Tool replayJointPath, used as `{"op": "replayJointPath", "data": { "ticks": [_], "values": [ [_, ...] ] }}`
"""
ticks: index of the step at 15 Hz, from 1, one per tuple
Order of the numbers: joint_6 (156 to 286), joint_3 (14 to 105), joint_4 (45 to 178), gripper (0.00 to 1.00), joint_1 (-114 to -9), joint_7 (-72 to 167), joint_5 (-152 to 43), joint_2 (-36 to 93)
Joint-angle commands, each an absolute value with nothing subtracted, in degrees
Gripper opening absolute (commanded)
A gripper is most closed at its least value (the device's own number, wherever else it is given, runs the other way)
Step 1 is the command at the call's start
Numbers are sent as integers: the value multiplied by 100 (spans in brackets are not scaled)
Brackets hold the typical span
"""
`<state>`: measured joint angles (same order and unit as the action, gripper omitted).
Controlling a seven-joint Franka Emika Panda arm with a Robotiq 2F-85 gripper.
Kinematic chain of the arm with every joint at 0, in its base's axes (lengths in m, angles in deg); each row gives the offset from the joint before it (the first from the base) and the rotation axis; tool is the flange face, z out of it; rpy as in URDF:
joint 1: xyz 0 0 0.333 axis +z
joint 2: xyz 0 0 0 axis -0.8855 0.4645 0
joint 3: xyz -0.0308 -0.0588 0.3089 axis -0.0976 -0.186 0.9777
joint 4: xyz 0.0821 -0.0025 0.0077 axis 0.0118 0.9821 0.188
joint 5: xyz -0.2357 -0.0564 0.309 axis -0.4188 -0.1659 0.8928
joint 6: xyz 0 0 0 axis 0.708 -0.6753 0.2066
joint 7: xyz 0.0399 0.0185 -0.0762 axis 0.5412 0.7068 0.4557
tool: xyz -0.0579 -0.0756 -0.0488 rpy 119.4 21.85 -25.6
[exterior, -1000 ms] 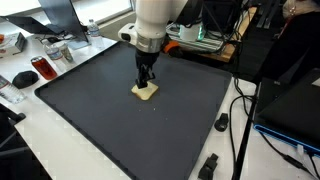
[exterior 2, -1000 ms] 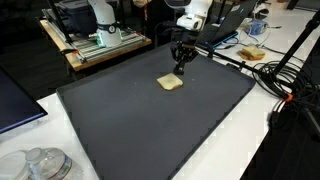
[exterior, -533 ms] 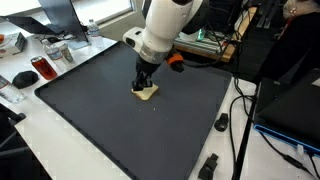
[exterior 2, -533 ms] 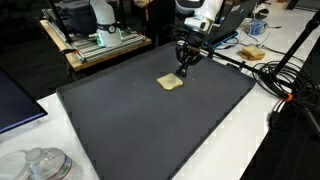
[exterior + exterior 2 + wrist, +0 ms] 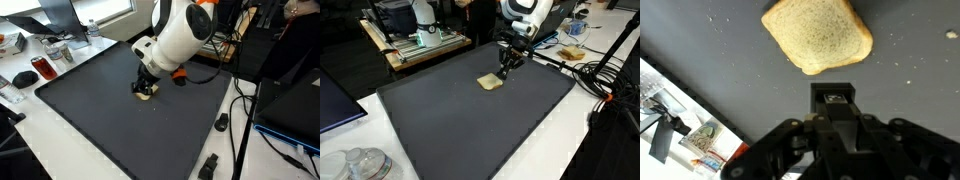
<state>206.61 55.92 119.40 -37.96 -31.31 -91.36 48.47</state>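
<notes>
A slice of toasted bread (image 5: 820,38) lies flat on the dark grey mat (image 5: 460,130). In the wrist view it fills the upper middle, just ahead of my gripper (image 5: 832,92). The fingers are slightly apart. In both exterior views the gripper (image 5: 508,62) hangs low over the mat beside the slice (image 5: 491,82), toward the mat's far edge. The white arm leans over, and its wrist partly covers the slice (image 5: 147,93) below the gripper (image 5: 145,83). I cannot tell whether the fingertips touch the bread.
A red can (image 5: 43,69) and a black mouse (image 5: 22,78) sit off the mat's corner. Small black parts (image 5: 222,123) and cables lie along the opposite side. Another bread piece (image 5: 572,54) rests on the desk, and a glass jar (image 5: 365,165) stands nearby.
The arm has tipped over from upright to a strong lean, and the gripper has shifted a little along the slice's edge. The bread has stayed in place.
</notes>
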Motion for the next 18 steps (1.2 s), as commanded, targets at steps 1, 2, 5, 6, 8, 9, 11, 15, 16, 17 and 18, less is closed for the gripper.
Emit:
{"op": "replayJointPath", "data": {
  "ticks": [1, 2, 5, 6, 8, 9, 11, 15, 16, 17, 18],
  "values": [
    [20166, 5732, 11488, 5, -3795, -3427, -9456, 5219],
    [20129, 5804, 11428, 5, -3858, -3316, -9426, 5265],
    [20088, 5960, 11272, 5, -4058, -2880, -9251, 5338],
    [20078, 5979, 11238, 5, -4110, -2778, -9215, 5326],
    [20115, 6092, 11221, 6, -4305, -2351, -9033, 5227],
    [20104, 6134, 11174, 6, -4405, -2116, -8929, 5196],
    [20124, 6222, 11082, 6, -4612, -1597, -8651, 5134],
    [20128, 6327, 10827, 6, -5078, -227, -7628, 5055],
    [20102, 6319, 10775, 6, -5196, 68, -7345, 5018],
    [20073, 6308, 10723, 6, -5309, 356, -7081, 4988],
    [20043, 6305, 10684, 6, -5431, 671, -6820, 4956]
  ]
}}
